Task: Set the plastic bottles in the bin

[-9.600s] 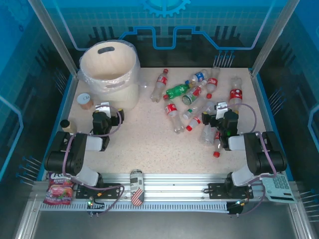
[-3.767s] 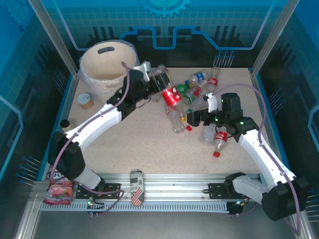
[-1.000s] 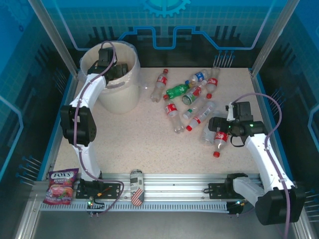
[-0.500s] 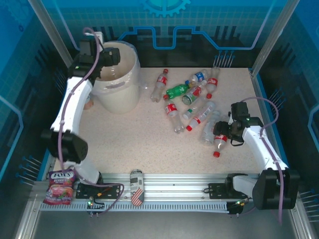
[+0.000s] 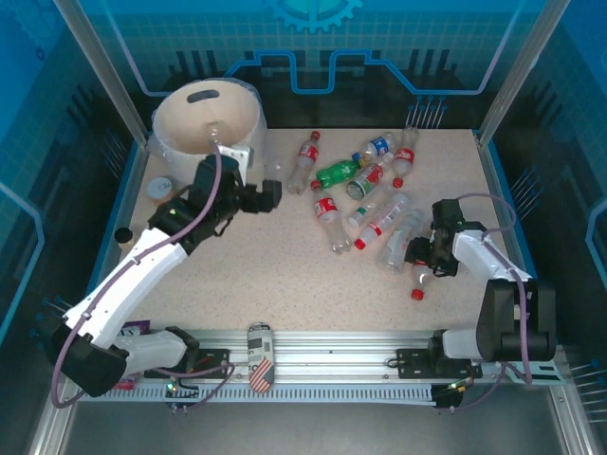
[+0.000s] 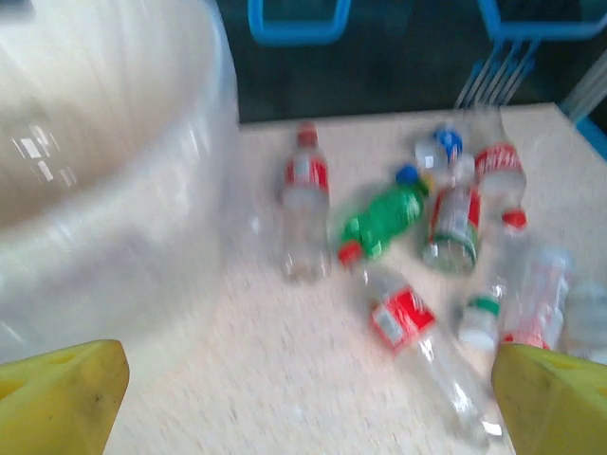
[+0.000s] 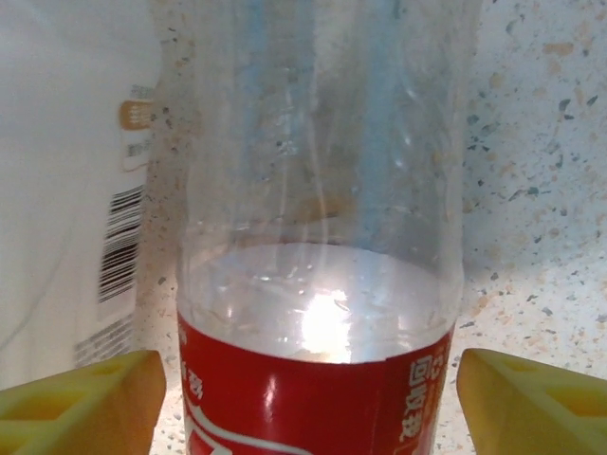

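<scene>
The cream-white bin point(image 5: 209, 133) stands at the far left, and its wall point(image 6: 104, 190) shows blurred in the left wrist view. My left gripper point(image 5: 261, 196) point(image 6: 303, 398) hangs open and empty just right of the bin, facing the bottles. Several plastic bottles lie scattered at centre right: red-labelled ones point(image 5: 305, 161) point(image 5: 327, 213) point(image 6: 305, 204) point(image 6: 403, 318), a green one point(image 5: 339, 172) point(image 6: 384, 216) and a blue-capped one point(image 5: 377, 147). My right gripper point(image 5: 424, 258) point(image 7: 313, 408) is open around a red-labelled bottle point(image 7: 313, 398) lying on the table, with a yellow finger point(image 7: 81, 403) at each side.
A small pale-lidded container point(image 5: 161, 188) and a brown jar point(image 5: 123, 234) sit left of the bin's foot. A striped can point(image 5: 259, 346) rests on the front rail. Another clear bottle with a barcode label point(image 7: 66, 190) lies close to the left of the one between my right fingers.
My left arm rose to the bin's right side, still open. My right gripper closed in on the red-labelled bottle, and its arm drew back toward its base.
</scene>
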Available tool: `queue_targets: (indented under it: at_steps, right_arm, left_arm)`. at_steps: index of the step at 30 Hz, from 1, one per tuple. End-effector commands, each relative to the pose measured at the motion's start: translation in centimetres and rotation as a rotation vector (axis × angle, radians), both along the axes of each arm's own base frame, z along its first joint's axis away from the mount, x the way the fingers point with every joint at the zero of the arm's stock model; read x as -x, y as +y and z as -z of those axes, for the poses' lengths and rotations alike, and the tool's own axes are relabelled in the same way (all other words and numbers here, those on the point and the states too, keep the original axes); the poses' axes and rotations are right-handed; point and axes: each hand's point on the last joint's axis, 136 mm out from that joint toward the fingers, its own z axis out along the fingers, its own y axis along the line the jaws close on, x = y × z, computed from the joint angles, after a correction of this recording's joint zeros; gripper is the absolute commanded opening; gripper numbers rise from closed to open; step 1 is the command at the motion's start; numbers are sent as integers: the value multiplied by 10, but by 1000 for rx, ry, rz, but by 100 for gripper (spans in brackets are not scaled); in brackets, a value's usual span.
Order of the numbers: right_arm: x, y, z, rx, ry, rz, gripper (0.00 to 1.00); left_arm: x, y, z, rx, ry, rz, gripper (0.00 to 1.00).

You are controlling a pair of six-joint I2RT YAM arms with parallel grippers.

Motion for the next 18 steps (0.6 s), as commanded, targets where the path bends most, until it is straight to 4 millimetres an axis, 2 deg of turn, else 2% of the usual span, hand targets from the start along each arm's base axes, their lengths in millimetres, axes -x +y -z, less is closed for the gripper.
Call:
queue_targets:
  at_steps: [1,4,7,13,16,18]
  right_arm:
    - [-5,-8,-1,14,-2,39,85]
    - [-2,-8,7,-2,38,47,89]
    - [3,-8,15,-11,84,63,100]
    - [0,-6,17,-33,89,59,99]
    - [0,-6,17,-41,81,60,94]
    - [1,-8,13,-26,67,58,87]
  left_arm:
    - [18,-21,9,195,45,0,99]
    - [26,-34,37,278,104,-14,99]
    - [28,-41,56,323,133,-37,99]
    - [24,-53,75,366,162,-51,99]
    - [22,-58,82,381,179,-48,99]
    - [21,-59,85,394,184,-53,99]
